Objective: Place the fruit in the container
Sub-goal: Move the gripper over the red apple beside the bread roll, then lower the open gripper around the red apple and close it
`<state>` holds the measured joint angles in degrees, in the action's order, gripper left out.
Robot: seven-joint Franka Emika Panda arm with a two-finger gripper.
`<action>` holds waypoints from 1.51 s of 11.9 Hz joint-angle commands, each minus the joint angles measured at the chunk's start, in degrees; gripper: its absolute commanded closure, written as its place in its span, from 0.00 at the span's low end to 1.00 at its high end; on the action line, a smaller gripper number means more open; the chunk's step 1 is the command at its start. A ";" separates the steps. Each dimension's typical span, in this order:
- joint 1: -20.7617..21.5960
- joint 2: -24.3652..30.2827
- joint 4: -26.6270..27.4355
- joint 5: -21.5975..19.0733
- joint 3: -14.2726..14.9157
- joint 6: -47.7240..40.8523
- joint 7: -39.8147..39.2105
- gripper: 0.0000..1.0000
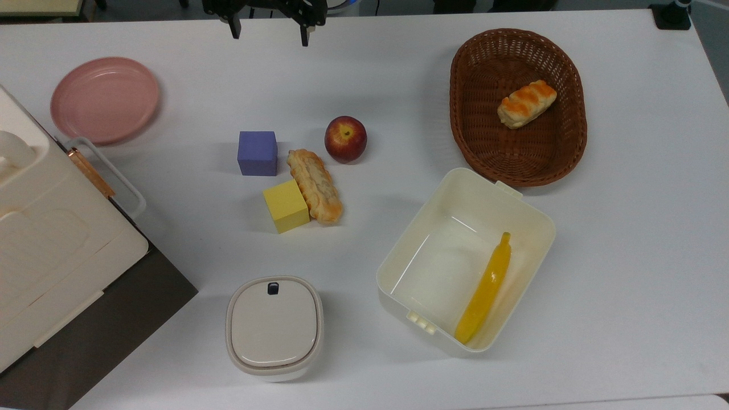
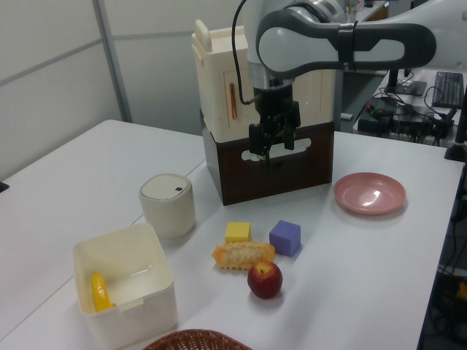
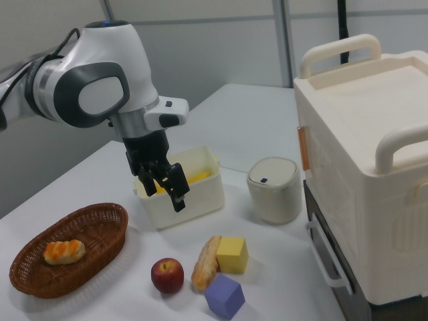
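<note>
The fruit, a red apple (image 1: 345, 139) with yellowish patches, sits on the white table beside a pastry, also seen in the left view (image 2: 265, 279) and the right view (image 3: 167, 275). The container, a cream-white tub (image 1: 414, 219), stands to the top view's lower right of the apple with a yellow banana (image 1: 487, 287) lying inside it. My gripper (image 1: 269, 37) hangs open and empty at the top view's upper edge, well above the table and far from the apple. In the left view the gripper (image 2: 271, 152) is in front of the brown case; in the right view the gripper (image 3: 164, 194) hovers before the tub (image 3: 200, 197).
A pastry (image 1: 315, 185), a yellow cube (image 1: 286, 205) and a purple cube (image 1: 257, 152) crowd the apple's left in the top view. A wicker basket (image 1: 575, 142) holding bread sits upper right. A pink plate (image 1: 105, 98), a lidded cream box (image 1: 274, 326) and a big cream-and-brown case (image 1: 51, 245) stand left.
</note>
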<state>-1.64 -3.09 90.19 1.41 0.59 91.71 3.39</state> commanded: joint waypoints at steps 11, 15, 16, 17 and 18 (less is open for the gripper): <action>9.55 -1.83 23.70 -1.14 -0.41 23.58 -1.02 0.00; 10.60 -3.93 29.51 -1.05 -0.41 32.46 -1.02 0.00; 10.52 -4.64 29.52 -0.97 -0.41 33.44 -1.02 0.00; 10.52 -5.08 29.52 -0.88 -0.41 33.62 -1.02 0.00; 10.52 -5.35 29.52 -0.79 -0.41 33.54 -1.02 0.00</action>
<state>8.32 -8.25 118.77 1.31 -0.24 123.61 3.11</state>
